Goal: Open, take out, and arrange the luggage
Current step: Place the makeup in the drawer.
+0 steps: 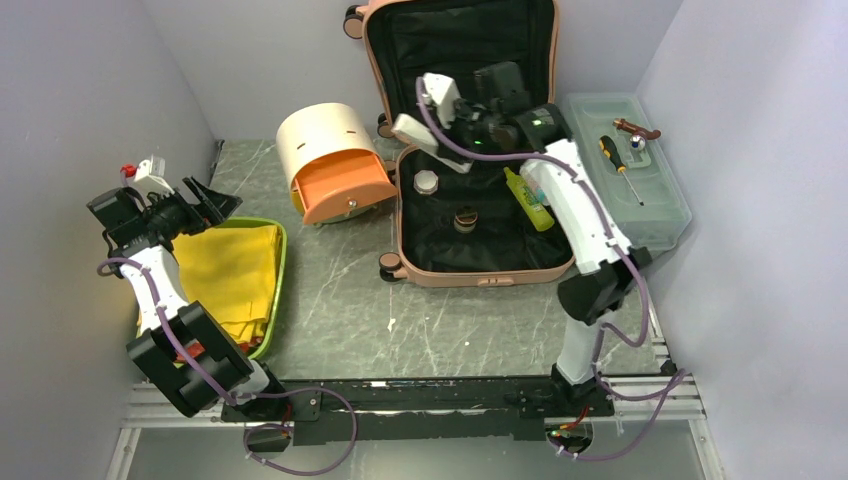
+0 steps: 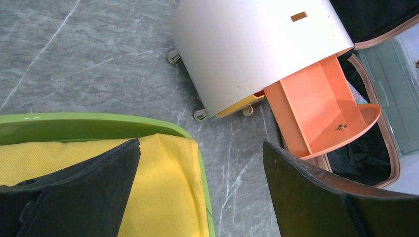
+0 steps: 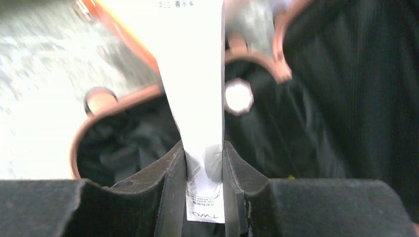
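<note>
Readable print is showing only on the white tube (image 3: 195, 89). At its flat crimped end, bold dark letters are spelling what looks like "TWO". The few lines of fine print just above them are staying too small to read, and a short row of characters near the far end is blurring out.

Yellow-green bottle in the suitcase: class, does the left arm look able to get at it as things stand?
Probably not: the left pincer hangs over the distant green tray, and the right arm lies beside the bottle.
</note>
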Motion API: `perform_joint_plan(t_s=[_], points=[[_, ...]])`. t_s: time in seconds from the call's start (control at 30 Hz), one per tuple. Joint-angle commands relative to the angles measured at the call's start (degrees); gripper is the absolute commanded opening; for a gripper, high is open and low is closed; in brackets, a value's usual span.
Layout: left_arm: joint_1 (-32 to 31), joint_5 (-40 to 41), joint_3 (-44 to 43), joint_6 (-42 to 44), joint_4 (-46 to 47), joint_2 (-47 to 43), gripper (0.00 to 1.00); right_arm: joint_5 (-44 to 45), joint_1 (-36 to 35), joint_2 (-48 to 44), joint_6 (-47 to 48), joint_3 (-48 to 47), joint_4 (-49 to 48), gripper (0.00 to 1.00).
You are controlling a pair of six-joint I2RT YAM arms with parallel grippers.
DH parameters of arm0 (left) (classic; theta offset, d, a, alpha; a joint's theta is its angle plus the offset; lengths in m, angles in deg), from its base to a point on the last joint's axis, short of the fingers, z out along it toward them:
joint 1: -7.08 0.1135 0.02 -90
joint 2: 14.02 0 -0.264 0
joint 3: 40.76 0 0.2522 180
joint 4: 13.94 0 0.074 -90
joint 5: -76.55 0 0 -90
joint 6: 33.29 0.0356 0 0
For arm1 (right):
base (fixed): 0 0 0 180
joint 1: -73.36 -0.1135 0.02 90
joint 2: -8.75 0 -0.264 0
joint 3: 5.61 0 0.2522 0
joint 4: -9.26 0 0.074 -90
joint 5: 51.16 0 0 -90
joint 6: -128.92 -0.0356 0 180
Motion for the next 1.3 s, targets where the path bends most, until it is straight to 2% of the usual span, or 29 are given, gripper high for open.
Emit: perform_joint_plan(t_s=[0.0,0.13,0.37,0.53,0.9,1.1,1.27], points=[[0.4,-0.2,0.6,1.0,1.9,-1.5,1.0,-3.1,-6.4,7.7,-6.1,-14.4,-3.9,0.3],[0.5,0.5,0.9,1.6,1.7,-2.2,0.99,-3.9,-10.3,10.1,-5.2,-14.4,-12.7,0.29],[0.6,0.1,1.4,1.1,2.6,-2.4,1.0,-7.4,-12.6,16.3,-4.2,-15.2,-19.4,0.27],[0.9,0.2,1.6,1.4,2.6,-2.6,0.99,-8.1,-15.6,18.4,-0.7,-16.1,-20.3,0.27],[1.5,-0.3,1.9,1.3,3.2,-2.3,1.0,-1.2,-19.1,21.5,6.7,-15.7,-22.5,0.29],[1.5,-0.8,1.9,1.1,3.2,-2.1,1.0,1.5,-19.6,21.5,8.5,-14.6,-23.0,0.4],[1.6,-0.9,1.9,0.9,3.3,-1.9,0.99,3.2,-19.6,20.8,9.2,-13.5,-23.0,0.56]])
